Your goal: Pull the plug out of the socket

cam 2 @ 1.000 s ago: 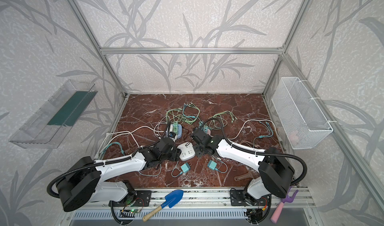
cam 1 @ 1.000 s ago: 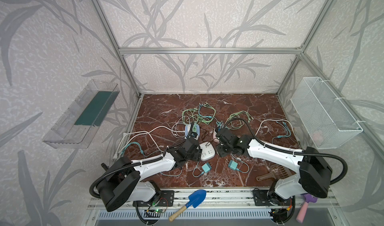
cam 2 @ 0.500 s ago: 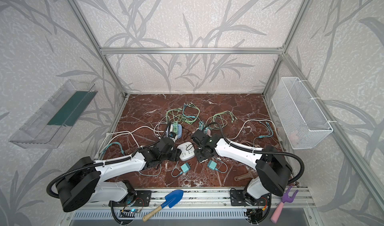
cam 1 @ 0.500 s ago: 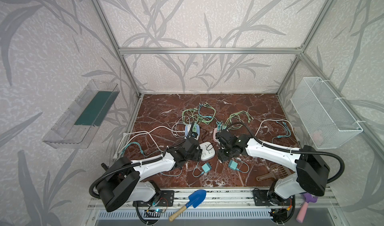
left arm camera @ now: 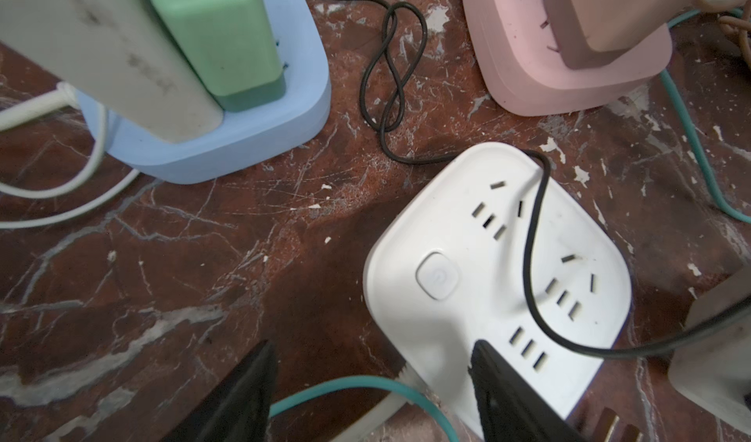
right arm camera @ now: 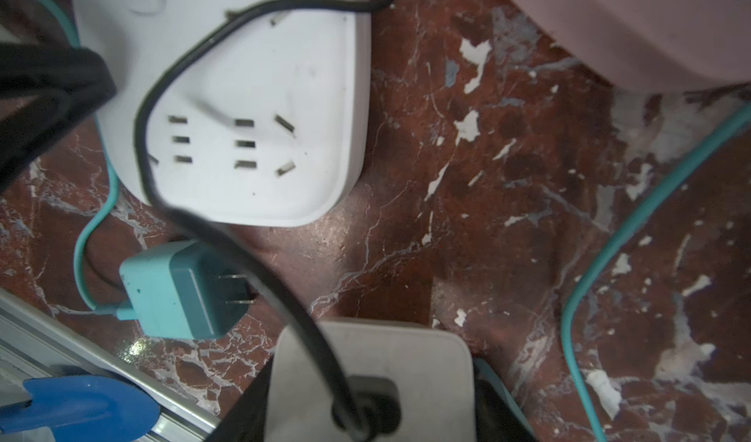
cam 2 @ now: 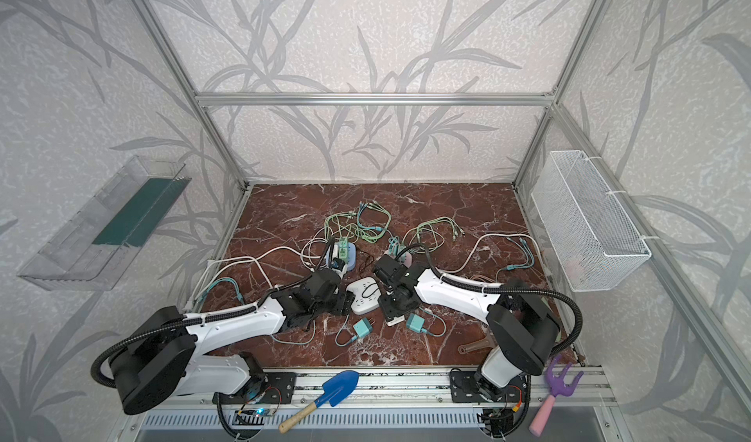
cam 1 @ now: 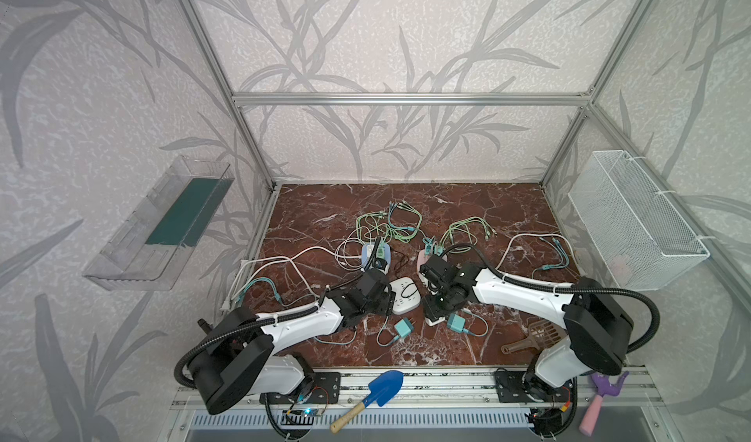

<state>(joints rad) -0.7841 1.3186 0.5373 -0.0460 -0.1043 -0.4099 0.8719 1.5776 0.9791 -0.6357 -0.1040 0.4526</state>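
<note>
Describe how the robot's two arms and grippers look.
The left arm and right arm match: glossy white link shells, black joint housings, black ribbed cable hoses held by white ties. The left gripper and right gripper have plain black tapering fingers.

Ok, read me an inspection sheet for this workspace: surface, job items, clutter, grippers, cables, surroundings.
Surface: red-brown marble table, crowded in the middle.
Job's things: white socket, visible slots empty; white plug out of it.
Clutter: blue socket and pink socket with plugs in; teal charger and second charger lying loose; brown scoop.
Grippers: left gripper open, one finger over the white socket's corner; right gripper shut on the white plug.
Cables: black cable across the white socket; teal cable, white cable, green cable loops.
Surroundings: wall-mounted clear tray and wire basket; blue trowel and rake by the front rail.
</note>
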